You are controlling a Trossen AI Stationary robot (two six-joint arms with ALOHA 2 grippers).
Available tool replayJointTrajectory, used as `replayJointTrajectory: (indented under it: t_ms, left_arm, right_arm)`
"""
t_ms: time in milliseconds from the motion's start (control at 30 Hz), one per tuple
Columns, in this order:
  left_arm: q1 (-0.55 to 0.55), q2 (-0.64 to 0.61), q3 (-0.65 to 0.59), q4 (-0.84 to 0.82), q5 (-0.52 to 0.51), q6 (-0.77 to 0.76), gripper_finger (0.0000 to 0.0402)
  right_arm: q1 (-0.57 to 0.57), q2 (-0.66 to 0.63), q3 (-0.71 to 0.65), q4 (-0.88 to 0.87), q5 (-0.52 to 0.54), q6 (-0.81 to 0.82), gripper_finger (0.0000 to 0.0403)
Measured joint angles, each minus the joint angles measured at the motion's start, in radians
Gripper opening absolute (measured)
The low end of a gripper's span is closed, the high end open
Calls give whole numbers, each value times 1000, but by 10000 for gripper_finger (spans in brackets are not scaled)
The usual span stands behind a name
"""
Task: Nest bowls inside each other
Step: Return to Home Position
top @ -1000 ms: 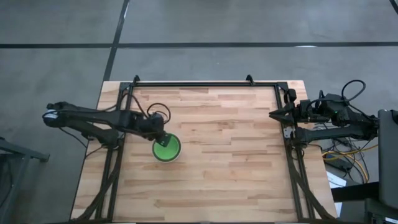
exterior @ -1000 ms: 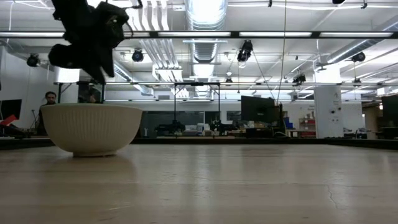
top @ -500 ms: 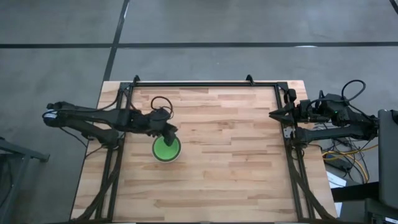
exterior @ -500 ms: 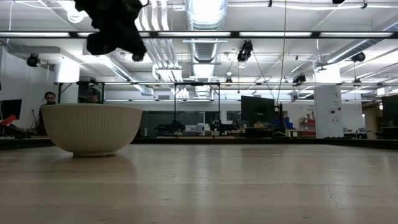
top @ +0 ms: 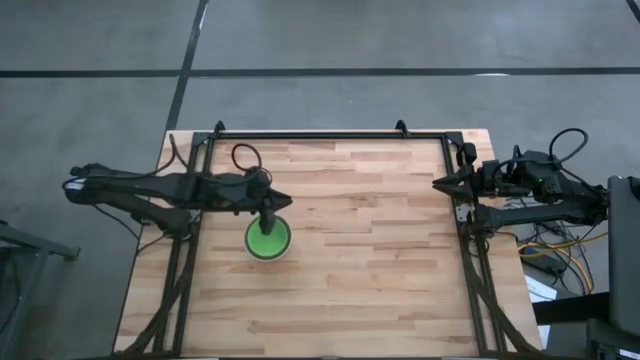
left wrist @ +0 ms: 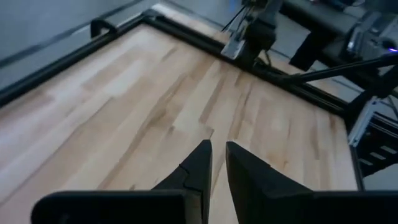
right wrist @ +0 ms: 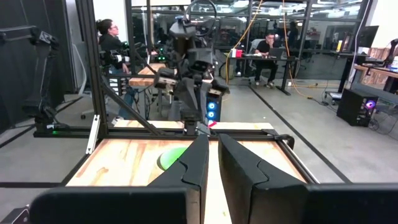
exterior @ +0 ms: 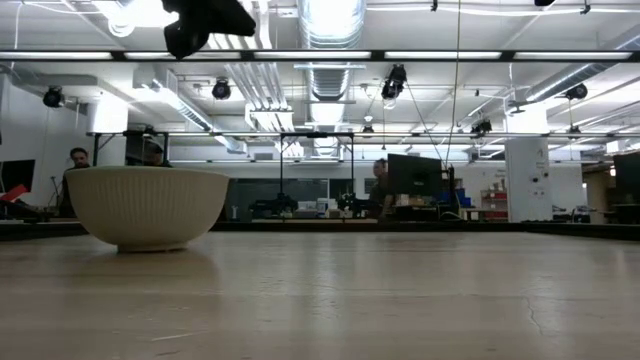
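Note:
A pale grey-white bowl [exterior: 147, 205] stands on its base on the table's left half. A bright green bowl [top: 267, 241] is nested in it; any other bowls inside are hidden. In the right wrist view the green bowl [right wrist: 169, 158] shows past my right fingers. My left gripper [top: 284, 201] hangs above the stack's far side, high over it in the low view [exterior: 205, 20]. It points toward the table's right, tipped a little down. Its fingers [left wrist: 217, 146] are shut with nothing between them. My right gripper [top: 438, 183] waits level at the table's right edge, shut [right wrist: 211, 138].
A black frame rail [top: 330, 134] runs along the table's far edge and down both sides. Bare wood [top: 370, 270] stretches from the bowls to the right and near edges. People sit at desks in the room beyond [right wrist: 112, 43].
My left gripper has risen from just above the nested bowls. It has tipped up from pointing down to nearly level and has rolled about its own line. The bowls have stayed in place.

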Motion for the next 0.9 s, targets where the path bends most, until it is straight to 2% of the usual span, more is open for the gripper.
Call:
replayJointTrajectory:
  t_ms: [467, 733, 900]
  left_arm:
    - [-37, -113, -28, 46, 0, 174, 22]
    - [-52, -248, -133, 137, 11, 222, 22]
    - [-51, -325, -175, 136, 35, 222, 19]
  right_arm:
    - [0, 0, 0, 0, 0, 0, 34]
    - [0, 0, 0, 0, 0, 0, 34]
    - [0, 0, 0, 0, 0, 0, 34]
